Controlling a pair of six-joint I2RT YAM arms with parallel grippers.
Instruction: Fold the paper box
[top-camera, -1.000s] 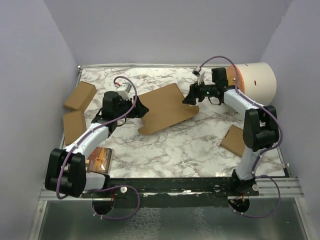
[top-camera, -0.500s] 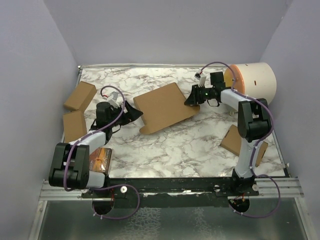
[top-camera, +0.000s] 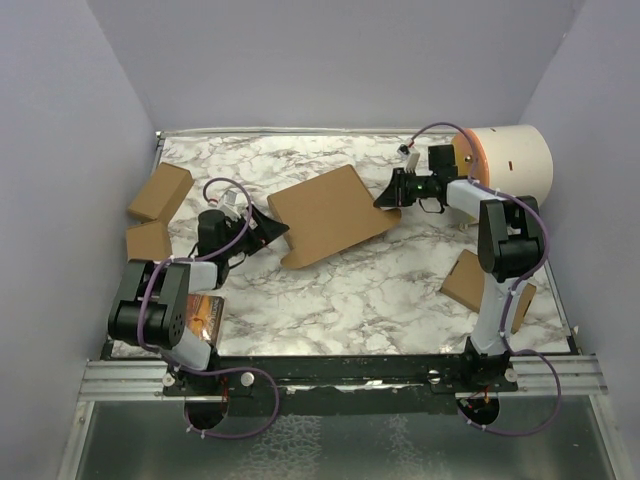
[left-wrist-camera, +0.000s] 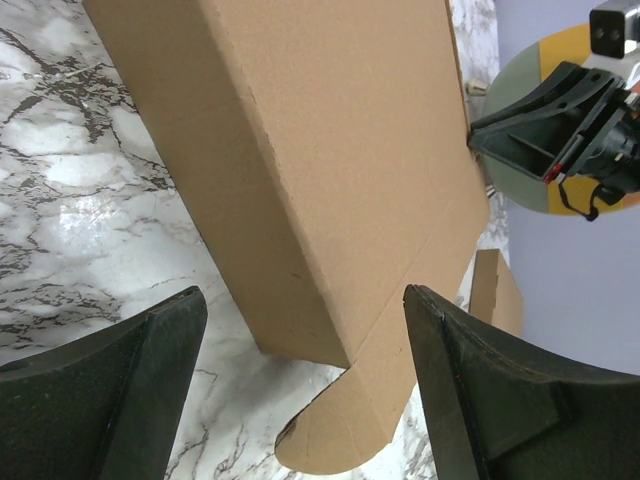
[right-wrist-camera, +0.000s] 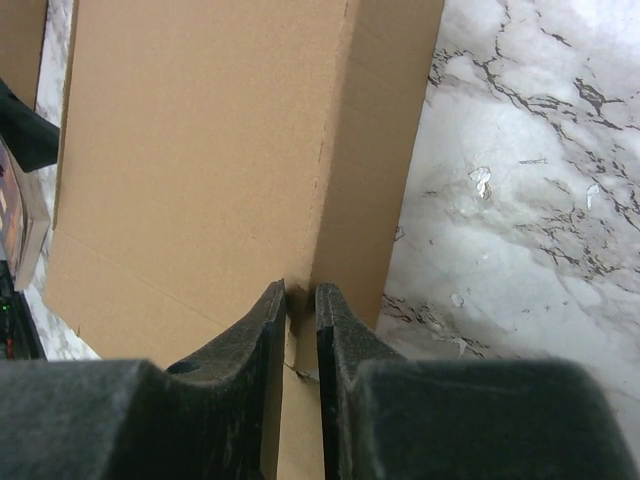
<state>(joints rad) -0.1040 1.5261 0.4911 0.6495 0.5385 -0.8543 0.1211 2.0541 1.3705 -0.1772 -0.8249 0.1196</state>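
The paper box lies mid-table with its lid down, and a rounded tab sticks out at its near left corner. My left gripper sits just off the box's left end, open and holding nothing. In the left wrist view the box and its tab show between the wide-apart fingers of that gripper. My right gripper is at the box's right corner. In the right wrist view it is shut on a thin cardboard edge of the box.
Two small brown boxes lie at the left edge and another by the right arm. A cream cylinder with an orange end lies at the back right. A printed packet rests under the left arm.
The left gripper opened a little wider and came down at the box's left end. The right gripper closed onto the box's right corner. The box barely moved.
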